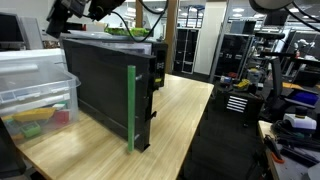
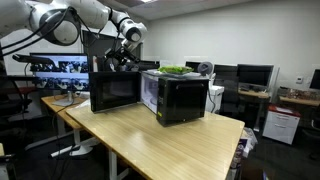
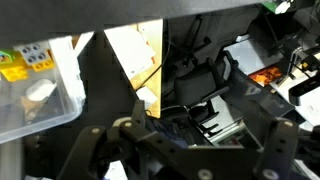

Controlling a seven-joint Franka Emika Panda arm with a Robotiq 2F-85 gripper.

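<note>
A black microwave stands on the wooden table, with its door swung open to the side. My gripper hangs above and behind the open door, near the microwave's top edge. It holds nothing and its jaws stand wide. In an exterior view the gripper sits over the top back corner of the microwave. The wrist view is dark: my gripper fills the bottom, with black microwave parts above it.
A green item on a plate lies on top of the microwave. A clear plastic bin with coloured items stands beside it and also appears as the bin in the wrist view. Desks, monitors and shelves surround the table.
</note>
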